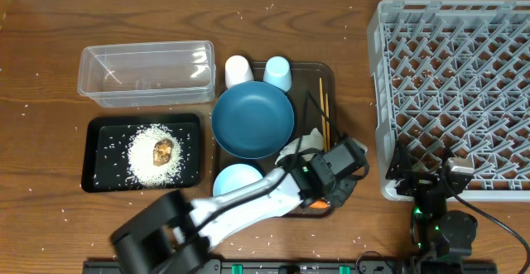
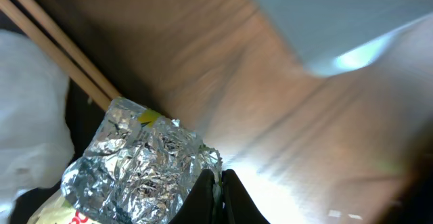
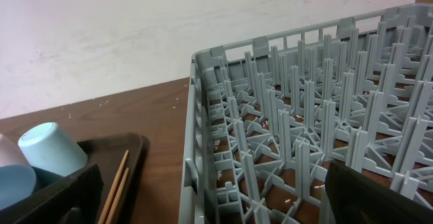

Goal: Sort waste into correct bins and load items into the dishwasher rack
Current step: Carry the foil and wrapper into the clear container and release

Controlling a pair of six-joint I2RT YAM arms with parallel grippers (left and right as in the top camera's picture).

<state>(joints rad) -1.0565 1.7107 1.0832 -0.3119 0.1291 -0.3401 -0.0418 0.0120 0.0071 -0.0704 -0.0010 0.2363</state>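
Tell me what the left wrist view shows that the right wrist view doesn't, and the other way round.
Left wrist only: the crumpled wrapper, silver side showing, with the left gripper shut on its edge.
Right wrist only: the light-blue cup on the brown tray, the pale wall, and the right gripper, open with nothing between its fingers.
Both: the wooden chopsticks. The left wrist sees them just beyond the wrapper. The right wrist sees them lying on the tray. Both also show the grey dishwasher rack, only its blurred corner in the left wrist view.

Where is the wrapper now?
Left wrist view: the wrapper is beside the chopsticks, right side of the brown tray, edge pinched by the left gripper.
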